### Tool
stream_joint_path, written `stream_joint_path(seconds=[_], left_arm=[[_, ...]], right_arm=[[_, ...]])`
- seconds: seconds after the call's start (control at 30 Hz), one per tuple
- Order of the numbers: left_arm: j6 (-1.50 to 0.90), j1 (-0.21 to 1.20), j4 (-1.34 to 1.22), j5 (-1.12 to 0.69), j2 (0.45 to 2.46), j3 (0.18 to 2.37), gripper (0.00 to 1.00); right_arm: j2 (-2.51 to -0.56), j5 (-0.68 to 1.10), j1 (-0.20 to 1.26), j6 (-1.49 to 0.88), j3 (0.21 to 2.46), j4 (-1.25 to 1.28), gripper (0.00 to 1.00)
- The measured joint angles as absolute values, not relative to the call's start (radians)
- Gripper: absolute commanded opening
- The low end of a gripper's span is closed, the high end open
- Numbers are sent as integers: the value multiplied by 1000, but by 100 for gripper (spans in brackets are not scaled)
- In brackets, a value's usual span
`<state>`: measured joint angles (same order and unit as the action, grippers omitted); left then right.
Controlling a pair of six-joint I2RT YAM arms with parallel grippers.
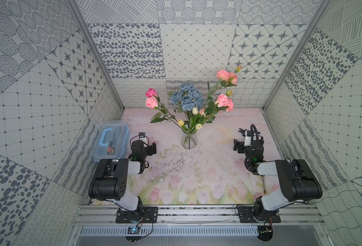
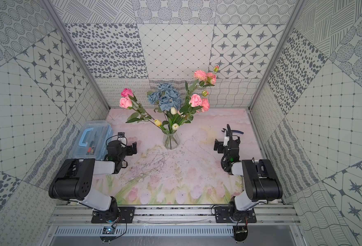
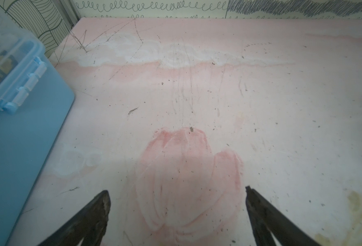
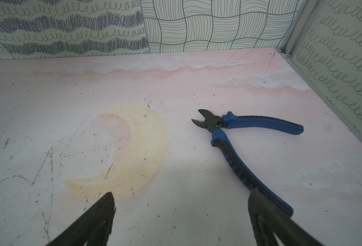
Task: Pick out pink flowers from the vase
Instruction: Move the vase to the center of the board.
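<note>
Starting at the left fingers (image 3: 94,213): spread wide, pinching nothing, just bare pink counter (image 3: 197,95) in the gap. Held low, with a blue plastic toolbox (image 3: 16,149) just beside, lid shut, a few tools visible through the clear top in both top views.

Same story at the right fingers (image 4: 99,217): wide apart, empty. Just ahead on the counter, a pair of blue-handled cutters (image 4: 250,125) lying flat, blades slightly parted, handles splayed. One handle disappearing behind a fingertip in the right wrist view; can't tell if touching or only overlapping. Off to the other side of the gap, a yellow crescent (image 4: 144,149) painted on the counter.

Moving outward to the middle, toward the back wall: the vase (image 1: 189,141), clear glass, upright, sitting between the two arms and well apart from both sets of fingers. Packed with the whole bouquet. All the pink flowers (image 1: 151,102) standing in it: two roses leaning out on the left arm's side, another rose with ruffled salmon blooms (image 1: 222,75) and buds reaching high on the right arm's side, and a small pinkish tulip (image 1: 202,111) tucked low near the centre. Sharing the vase: dusty-blue roses (image 1: 187,97) bunched in the middle and cream-yellow tulips (image 1: 180,122) down by the rim.
</note>
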<state>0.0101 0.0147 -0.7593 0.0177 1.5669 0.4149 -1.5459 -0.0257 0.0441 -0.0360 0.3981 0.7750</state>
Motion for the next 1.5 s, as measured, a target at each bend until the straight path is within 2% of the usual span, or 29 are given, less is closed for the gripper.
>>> stream_joint_path(seconds=[0.23, 0.37, 0.6, 0.8, 0.97, 1.1, 1.27, 1.5], left_arm=[[11, 24, -730, 38, 1558, 432, 99], [14, 73, -590, 99, 1490, 561, 99], [-82, 149, -369, 163, 1297, 678, 99], [-187, 338, -267, 231, 1137, 599, 98], [-218, 550, -301, 312, 1108, 499, 98], [-209, 678, -448, 372, 1211, 406, 99], [-138, 770, -748, 413, 1486, 368, 99], [-9, 816, -1061, 406, 1781, 493, 99]], right_arm=[[-1546, -12, 43, -36, 398, 775, 98], [-1539, -35, 43, -38, 411, 741, 98], [-1298, -109, 46, -120, 500, 489, 98], [-1237, -14, 49, -239, 622, 359, 98], [-1263, 130, 65, -341, 601, 323, 98], [-1264, 203, 120, -398, 571, 302, 98], [-1229, 226, 214, -417, 520, 292, 98], [-1180, 228, 250, -415, 477, 227, 98]])
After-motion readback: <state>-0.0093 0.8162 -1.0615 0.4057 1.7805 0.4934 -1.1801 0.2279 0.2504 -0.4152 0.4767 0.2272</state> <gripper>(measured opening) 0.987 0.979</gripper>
